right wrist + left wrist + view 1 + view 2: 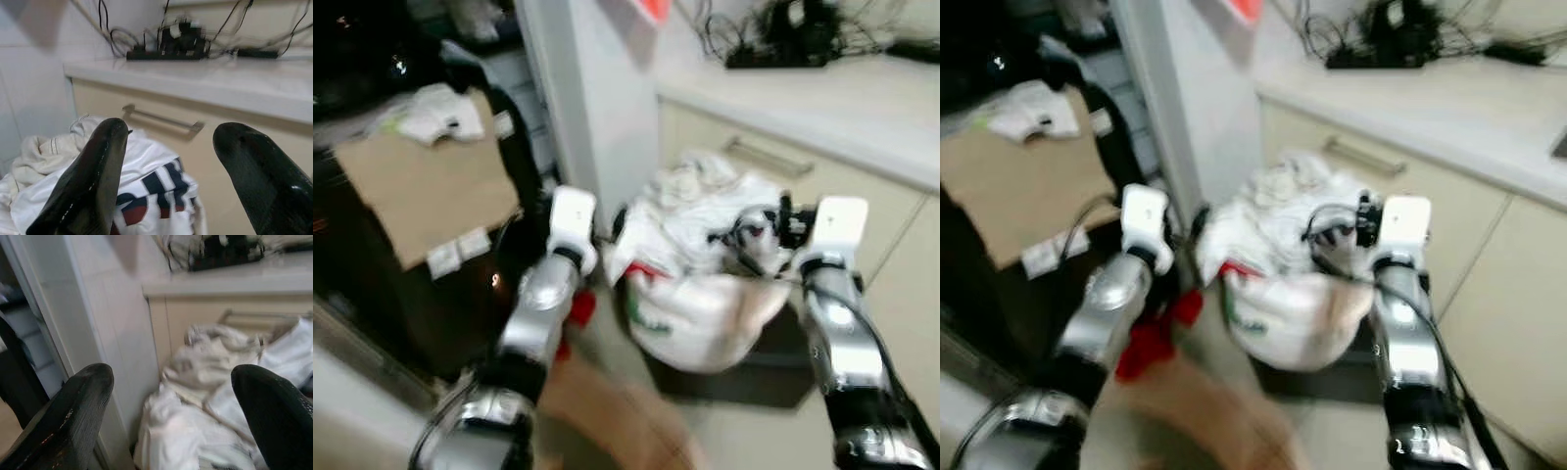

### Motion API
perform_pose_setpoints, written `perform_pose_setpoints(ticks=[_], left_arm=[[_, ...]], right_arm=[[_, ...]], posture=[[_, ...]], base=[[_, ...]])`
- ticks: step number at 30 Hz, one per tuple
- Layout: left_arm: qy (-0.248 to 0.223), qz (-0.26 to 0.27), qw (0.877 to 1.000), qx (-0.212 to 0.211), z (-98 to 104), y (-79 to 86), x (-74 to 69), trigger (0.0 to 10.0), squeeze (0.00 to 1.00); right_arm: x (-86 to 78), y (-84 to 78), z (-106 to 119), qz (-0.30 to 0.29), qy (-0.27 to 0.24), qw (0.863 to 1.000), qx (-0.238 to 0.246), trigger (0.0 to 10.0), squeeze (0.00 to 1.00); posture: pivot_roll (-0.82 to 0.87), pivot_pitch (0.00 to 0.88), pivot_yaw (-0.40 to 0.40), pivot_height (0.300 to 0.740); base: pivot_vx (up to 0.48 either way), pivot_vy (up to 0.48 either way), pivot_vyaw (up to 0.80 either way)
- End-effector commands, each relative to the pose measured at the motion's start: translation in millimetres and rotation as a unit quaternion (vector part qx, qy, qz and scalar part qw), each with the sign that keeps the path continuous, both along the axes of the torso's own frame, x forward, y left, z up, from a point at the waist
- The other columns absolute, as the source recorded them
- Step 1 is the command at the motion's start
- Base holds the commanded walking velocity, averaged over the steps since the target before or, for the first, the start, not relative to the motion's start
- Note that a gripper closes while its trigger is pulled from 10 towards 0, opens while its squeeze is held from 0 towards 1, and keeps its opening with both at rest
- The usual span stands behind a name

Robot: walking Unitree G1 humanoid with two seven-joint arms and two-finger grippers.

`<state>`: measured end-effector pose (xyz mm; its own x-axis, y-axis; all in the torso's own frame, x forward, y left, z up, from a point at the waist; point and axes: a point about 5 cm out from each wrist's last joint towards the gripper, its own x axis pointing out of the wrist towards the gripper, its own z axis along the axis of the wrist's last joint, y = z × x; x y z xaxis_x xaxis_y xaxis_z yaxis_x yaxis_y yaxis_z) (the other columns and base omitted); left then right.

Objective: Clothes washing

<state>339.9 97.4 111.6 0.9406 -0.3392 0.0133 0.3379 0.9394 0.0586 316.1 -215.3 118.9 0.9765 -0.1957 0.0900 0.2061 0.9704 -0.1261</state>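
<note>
A heap of white clothes (705, 206) fills a white bag (695, 313) with green and red print, which stands on the floor against a cream cabinet. In the right wrist view a white garment with dark blue and red lettering (156, 196) lies on top of the heap. My left gripper (171, 382) is open, held at the heap's left side beside a white wall panel. On the heap's right side, just above the clothes, my right gripper (168, 142) is open too. Neither gripper holds anything. The eye views are blurred.
A cream cabinet with a drawer handle (769, 157) stands behind the bag, with tangled black cables (783, 39) on its counter. The white wall panel (597, 108) rises to the left. Farther left is a cardboard sheet (421, 186). Something red (1151, 343) lies under my left arm.
</note>
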Motion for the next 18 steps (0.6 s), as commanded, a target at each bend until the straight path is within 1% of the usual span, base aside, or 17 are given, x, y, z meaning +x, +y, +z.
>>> perform_pose_setpoints(ticks=[1,6,7,11,13,15,18], left_arm=[[-0.009,0.012,1.000,0.010,7,9.1,4.7,10.0,0.00],[-0.011,0.006,1.000,0.016,7,7.5,4.3,10.0,0.00],[-0.016,0.001,1.000,0.024,8,6.5,3.7,10.0,0.00],[-0.020,-0.009,0.999,0.034,8,5.1,3.0,10.0,0.00],[-0.029,-0.013,0.999,0.032,11,4.5,2.2,10.0,0.00],[-0.031,-0.007,0.999,0.030,12,6.4,2.4,10.0,0.00],[-0.030,0.007,0.999,0.034,12,12.9,3.7,10.0,0.00]], right_arm=[[9.2,9.2,5,0.019,0.000,1.000,0.001,10.0,0.00],[13.8,6.7,9,0.018,-0.002,1.000,0.000,10.0,0.00],[14.8,6.3,9,0.017,-0.002,1.000,0.001,10.0,0.00],[16.1,8.0,9,0.016,-0.002,1.000,0.003,10.0,0.00],[16.4,2.6,9,-0.016,0.000,0.999,0.034,10.0,0.00],[15.1,-4.5,9,-0.050,0.002,0.997,0.058,10.0,0.00],[11.1,-1.9,12,-0.043,0.004,0.997,0.068,10.0,0.00]], posture=[[-0.15,0.000,0.072,0.740],[-0.15,0.000,0.073,0.740],[-0.15,0.000,0.073,0.740],[-0.15,0.000,0.075,0.740],[-0.14,0.000,0.076,0.740],[-0.14,0.000,0.075,0.740],[-0.14,0.000,0.075,0.740]], base=[[0.480,0.000,0.00],[0.480,0.000,0.00],[0.480,0.000,0.00],[0.469,0.000,0.00],[0.461,0.000,0.00],[0.000,0.000,0.00],[0.000,0.000,0.00]])
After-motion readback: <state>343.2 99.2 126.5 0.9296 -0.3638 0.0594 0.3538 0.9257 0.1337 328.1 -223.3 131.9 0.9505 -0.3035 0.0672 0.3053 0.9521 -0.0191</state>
